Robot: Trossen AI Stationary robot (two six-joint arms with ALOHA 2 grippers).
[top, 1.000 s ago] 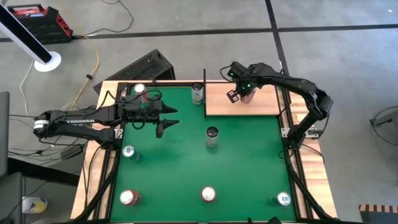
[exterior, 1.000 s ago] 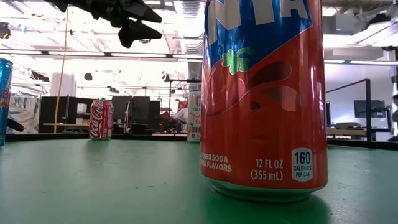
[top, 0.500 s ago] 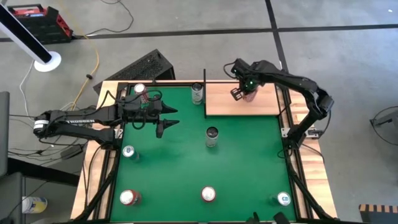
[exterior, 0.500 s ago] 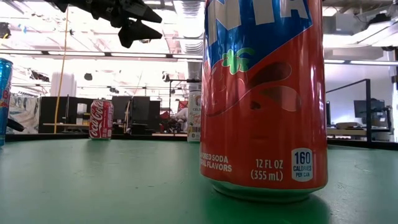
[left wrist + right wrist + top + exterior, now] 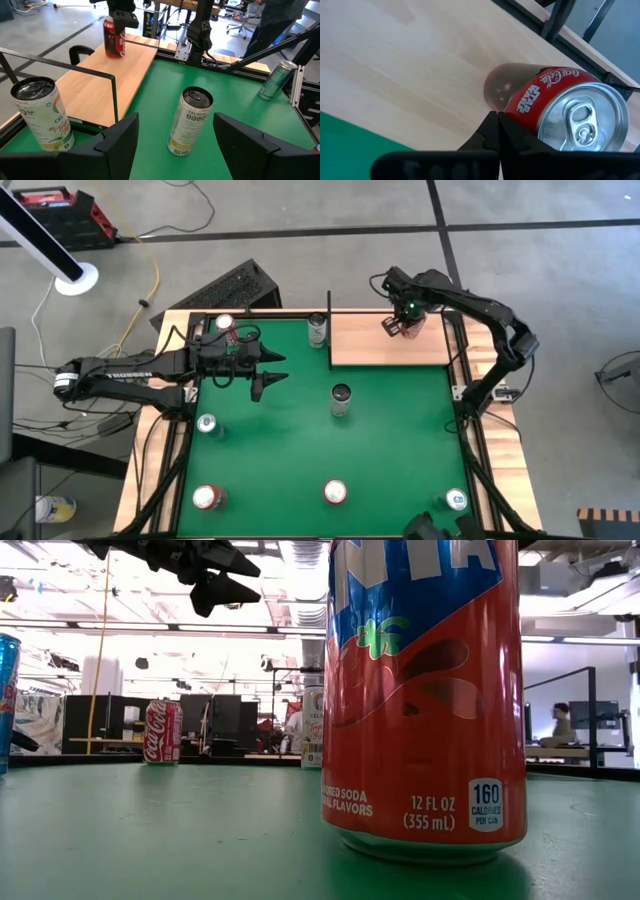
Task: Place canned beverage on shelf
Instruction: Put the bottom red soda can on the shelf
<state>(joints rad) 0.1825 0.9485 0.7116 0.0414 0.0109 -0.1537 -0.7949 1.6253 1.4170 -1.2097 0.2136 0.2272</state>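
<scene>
A red cola can [image 5: 545,100] stands upright on its base on the pale wooden shelf [image 5: 380,348] at the table's far right; it also shows in the left wrist view as the red can [image 5: 114,37]. My right gripper [image 5: 496,125] is shut and points steeply down, close by the can's upper side. It hangs over the shelf's far part as my right gripper [image 5: 393,326]. My left gripper [image 5: 175,150] stands open and level over the green surface, left of centre, holding nothing. My right gripper's shut fingers [image 5: 492,131] stand right beside the upper side wall [image 5: 517,107] of the red can, coming from above. Whether they touch the can I cannot tell.
A white can [image 5: 318,330] stands by the shelf's left rod; a silver can [image 5: 341,398] stands mid-table. More cans stand at the far left [image 5: 224,325], left [image 5: 207,423] and along the near edge, among them a red soda can [image 5: 425,690]. A person sits in the room behind.
My right gripper, still shut, has gone across the shelf toward the table's far right corner along with the red can, tipping a little.
</scene>
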